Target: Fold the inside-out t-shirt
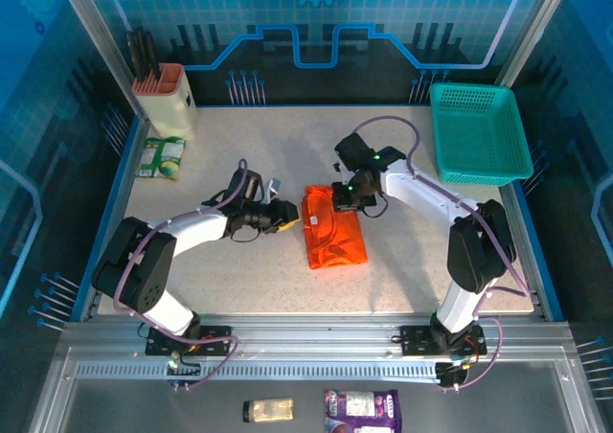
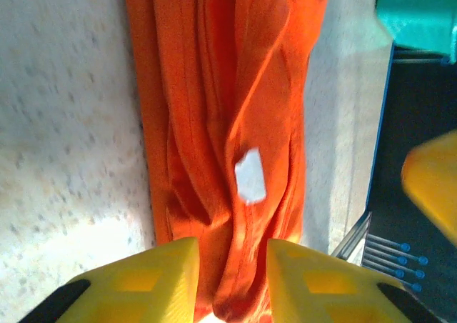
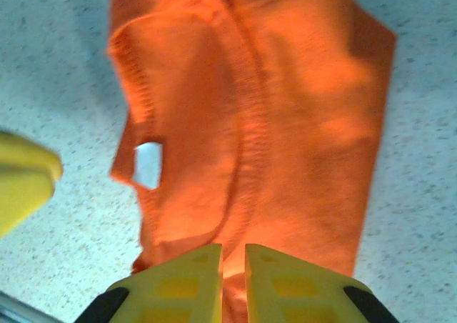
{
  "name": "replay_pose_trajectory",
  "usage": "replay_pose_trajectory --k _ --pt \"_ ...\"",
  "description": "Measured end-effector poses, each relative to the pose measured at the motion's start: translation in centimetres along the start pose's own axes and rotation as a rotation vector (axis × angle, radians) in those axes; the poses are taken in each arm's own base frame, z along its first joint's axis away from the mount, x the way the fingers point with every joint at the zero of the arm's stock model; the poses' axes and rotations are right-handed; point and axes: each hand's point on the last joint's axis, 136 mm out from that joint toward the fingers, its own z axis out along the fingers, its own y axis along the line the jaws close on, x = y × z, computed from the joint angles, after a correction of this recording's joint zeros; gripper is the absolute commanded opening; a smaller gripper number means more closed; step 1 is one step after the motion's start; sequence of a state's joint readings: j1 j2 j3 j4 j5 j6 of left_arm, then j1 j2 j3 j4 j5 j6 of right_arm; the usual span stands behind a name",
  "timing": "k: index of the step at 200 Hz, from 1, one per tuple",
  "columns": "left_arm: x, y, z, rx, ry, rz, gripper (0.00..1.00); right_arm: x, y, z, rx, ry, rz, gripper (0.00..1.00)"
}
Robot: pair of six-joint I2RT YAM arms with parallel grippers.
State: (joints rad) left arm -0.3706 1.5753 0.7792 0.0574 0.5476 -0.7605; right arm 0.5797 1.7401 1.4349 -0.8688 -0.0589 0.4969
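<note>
We see the orange t-shirt as a rumpled strip, white tag showing; neither the right jaws nor the left jaws grip it.

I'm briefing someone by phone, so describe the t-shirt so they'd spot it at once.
On the speckled table, look to the middle, between the left gripper and right gripper. There lies the t-shirt, folded into a narrow slab. It is soft bright orange cloth with a small white tag, unlike the rigid teal basket at the far right.
</note>
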Motion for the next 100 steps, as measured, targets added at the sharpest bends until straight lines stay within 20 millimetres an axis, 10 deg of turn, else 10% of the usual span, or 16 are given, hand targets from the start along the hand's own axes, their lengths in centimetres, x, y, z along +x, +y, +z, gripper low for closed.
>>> replay_pose_trajectory --k 100 --pt "1.4 2.6 4.3 0.073 0.099 -0.151 0.05 1.8 5.2 5.4 0.090 0.144 -0.087 0.26"
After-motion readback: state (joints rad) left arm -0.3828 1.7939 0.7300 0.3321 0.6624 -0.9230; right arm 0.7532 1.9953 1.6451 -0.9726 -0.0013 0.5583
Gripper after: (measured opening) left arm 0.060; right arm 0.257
